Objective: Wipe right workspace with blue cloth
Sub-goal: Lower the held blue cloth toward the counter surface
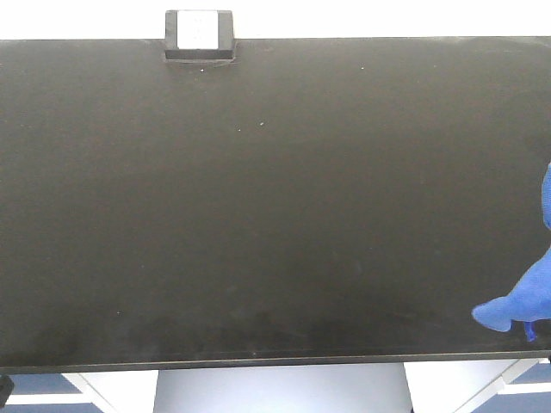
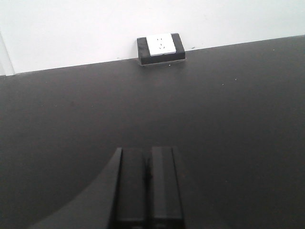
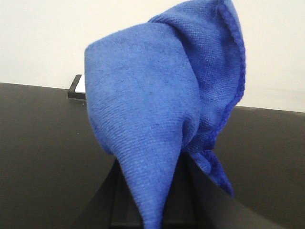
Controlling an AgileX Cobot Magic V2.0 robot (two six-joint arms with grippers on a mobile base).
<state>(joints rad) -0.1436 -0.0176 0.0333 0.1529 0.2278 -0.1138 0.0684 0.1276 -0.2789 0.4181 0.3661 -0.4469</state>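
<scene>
The blue cloth (image 1: 525, 301) shows at the far right edge of the black table (image 1: 258, 215) in the front view, partly cut off by the frame. In the right wrist view my right gripper (image 3: 151, 191) is shut on the blue cloth (image 3: 152, 109), which bunches up and fans out in front of the camera, above the table. My left gripper (image 2: 148, 183) is shut and empty, held over the bare black table surface in the left wrist view. The tip of my left gripper shows in the bottom left corner of the front view.
A black-framed white power socket (image 1: 200, 34) sits at the table's far edge against the white wall; it also shows in the left wrist view (image 2: 161, 47) and partly in the right wrist view (image 3: 77, 86). The table's front edge (image 1: 258, 361) runs along the bottom.
</scene>
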